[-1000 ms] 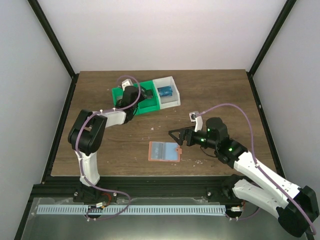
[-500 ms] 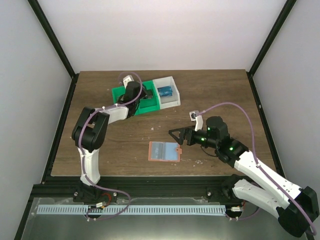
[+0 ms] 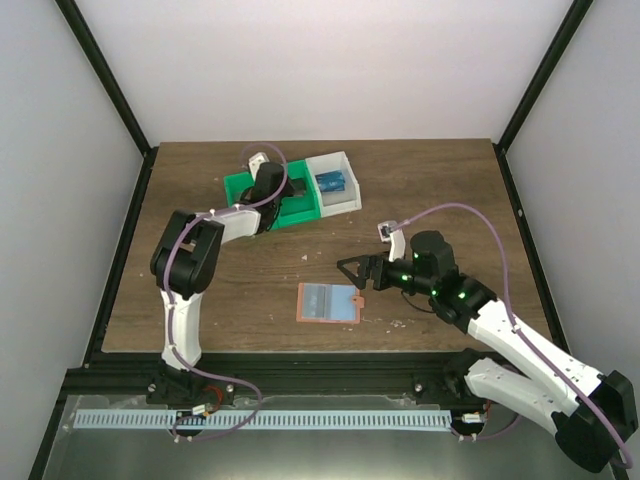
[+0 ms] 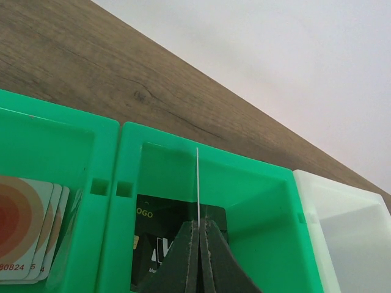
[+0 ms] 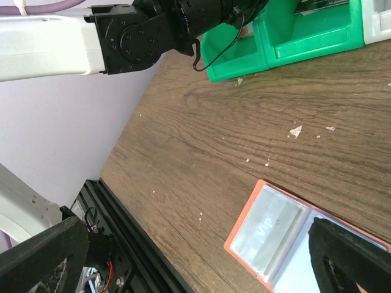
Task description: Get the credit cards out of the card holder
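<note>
Nearest you, the card holder (image 3: 328, 302) lies open and flat on the tabletop (image 3: 200, 290), its pale blue inner face up inside a salmon rim. Your right end effector (image 3: 349, 275) hangs just past the holder's far right corner, apart from it. Its fingers (image 5: 43, 253) are spread wide with nothing between them.

Farther back, the green bin (image 3: 300, 212) and the white bin (image 3: 345, 200) stand side by side. A blue card (image 3: 331, 182) lies in the white bin. Your left end effector (image 4: 198, 235) is over the green bin's compartment next to the white bin. It is pinched tight on a thin card (image 4: 198, 177) seen edge-on, so you cannot tell its colour. Beneath it, a dark card (image 4: 149, 241) with pale markings sits in that compartment. The neighbouring compartment holds a small fan of orange-ringed cards (image 4: 21, 226).
</note>
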Action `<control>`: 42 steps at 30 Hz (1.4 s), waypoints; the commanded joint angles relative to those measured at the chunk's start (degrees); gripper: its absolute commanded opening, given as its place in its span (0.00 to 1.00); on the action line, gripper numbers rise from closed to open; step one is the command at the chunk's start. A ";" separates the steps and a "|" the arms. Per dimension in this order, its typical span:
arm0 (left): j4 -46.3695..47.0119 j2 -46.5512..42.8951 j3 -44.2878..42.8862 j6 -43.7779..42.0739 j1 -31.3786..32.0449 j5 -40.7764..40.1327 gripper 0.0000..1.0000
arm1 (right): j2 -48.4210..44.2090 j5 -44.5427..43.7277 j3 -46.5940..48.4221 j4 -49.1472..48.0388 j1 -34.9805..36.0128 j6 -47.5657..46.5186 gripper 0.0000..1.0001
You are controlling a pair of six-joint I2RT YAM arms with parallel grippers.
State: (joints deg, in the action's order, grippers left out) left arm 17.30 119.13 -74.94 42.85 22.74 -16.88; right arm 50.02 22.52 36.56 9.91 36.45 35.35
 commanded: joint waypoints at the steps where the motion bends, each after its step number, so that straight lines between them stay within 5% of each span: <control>1: -0.83 2.36 -1.84 -0.77 -0.15 -0.17 0.00 | -0.38 -0.38 3.05 1.97 -0.34 -1.48 1.00; 29: -14.79 3.71 -10.16 -1.74 -0.15 0.99 0.31 | -1.26 -0.97 2.89 2.87 -0.26 -1.31 1.00; 36: -27.83 0.54 -15.46 -6.06 -0.14 4.60 0.54 | -1.00 -0.62 1.51 2.86 -0.28 -1.01 1.00; 42: -27.36 -11.47 -6.00 -7.80 -0.15 9.99 0.90 | -3.66 -5.80 0.48 4.25 -0.31 0.59 1.00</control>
State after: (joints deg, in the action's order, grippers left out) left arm -7.64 116.84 -86.24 36.93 22.76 -10.81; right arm 49.04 20.47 36.97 13.56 36.45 34.54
